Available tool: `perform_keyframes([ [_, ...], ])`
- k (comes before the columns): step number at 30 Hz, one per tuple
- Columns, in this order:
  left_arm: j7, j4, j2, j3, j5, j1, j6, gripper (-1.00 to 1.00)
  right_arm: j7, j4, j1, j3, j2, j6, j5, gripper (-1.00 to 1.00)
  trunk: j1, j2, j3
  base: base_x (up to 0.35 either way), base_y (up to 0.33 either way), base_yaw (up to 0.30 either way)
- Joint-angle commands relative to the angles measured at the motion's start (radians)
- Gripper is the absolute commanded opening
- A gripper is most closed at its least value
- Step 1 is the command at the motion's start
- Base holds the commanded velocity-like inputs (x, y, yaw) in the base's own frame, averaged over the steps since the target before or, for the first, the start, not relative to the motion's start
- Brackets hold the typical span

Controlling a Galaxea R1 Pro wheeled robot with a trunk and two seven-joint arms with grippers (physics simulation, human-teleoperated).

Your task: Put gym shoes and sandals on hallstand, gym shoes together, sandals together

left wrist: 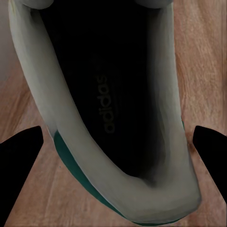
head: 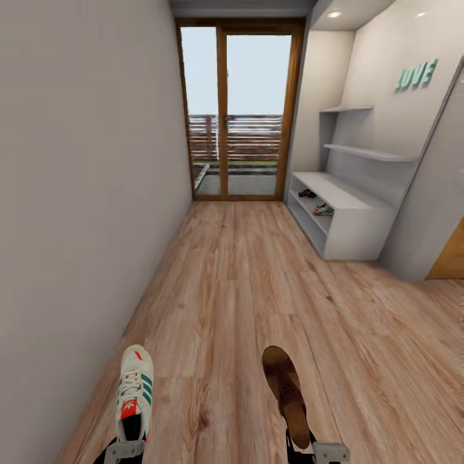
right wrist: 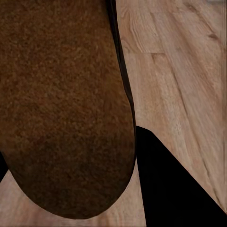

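A white gym shoe [head: 135,393] with green stripes is held at the lower left of the head view, my left gripper [head: 127,449] shut on its heel. The left wrist view looks into the shoe's dark opening [left wrist: 101,94], with black fingers [left wrist: 21,158] on either side. My right gripper [head: 317,451] is shut on a brown sandal [head: 287,393], whose brown surface [right wrist: 61,104] lies beside a black finger [right wrist: 175,189]. Both are above the corridor floor [head: 258,290]. The grey hallstand [head: 335,190] stands ahead on the right, with a second sandal [head: 307,193] and a second gym shoe [head: 323,209] on its low shelves.
A grey wall [head: 77,193] runs close along the left. A wood-framed glass door [head: 238,109] closes the corridor's far end. A grey wall panel [head: 432,212] and a wooden door [head: 451,258] stand to the right of the hallstand. Green letters [head: 416,75] hang above it.
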Motion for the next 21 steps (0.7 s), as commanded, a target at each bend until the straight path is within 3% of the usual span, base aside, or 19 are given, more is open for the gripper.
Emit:
perform_keyframes([
  [1, -0.004, 0.0, 0.0, 0.005, -0.001, 0.0, -0.003, -1.0, -0.003, 0.0, -0.001, 0.009, -0.001, -0.004, -0.011, -1.0, 0.0, 0.0, -0.001, 0.34, 0.0, -0.26],
  [9, -0.004, 0.0, 0.001, 0.005, 0.002, 0.0, -0.003, -1.0, -0.002, 0.009, -0.001, 0.012, 0.001, -0.004, -0.005, -1.0, 0.0, 0.0, -0.001, 0.34, 0.0, -0.266],
  [13, -0.004, 0.0, 0.001, 0.005, 0.002, 0.0, -0.003, -1.0, -0.001, 0.037, -0.001, 0.015, 0.005, -0.005, 0.007, -1.0, 0.0, 0.0, -0.001, 0.34, 0.0, -0.104],
  [16, -0.004, 0.0, 0.001, 0.005, 0.002, 0.0, -0.003, -1.0, 0.0, 0.052, -0.001, 0.016, 0.006, -0.005, 0.038, -1.0, 0.0, 0.0, -0.001, 0.34, 0.0, -0.027],
  [18, -0.005, 0.0, 0.0, 0.005, 0.002, 0.0, -0.003, -1.0, -0.001, 0.057, -0.001, 0.015, 0.005, -0.006, 0.08, -1.0, 0.0, 0.0, -0.001, 0.34, 0.0, -0.006],
  [21, -0.005, 0.0, 0.0, 0.005, 0.002, 0.0, -0.003, -1.0, -0.001, 0.057, -0.001, 0.013, 0.003, -0.006, 0.095, -1.0, 0.0, 0.0, -0.001, 0.34, 0.0, -0.002],
])
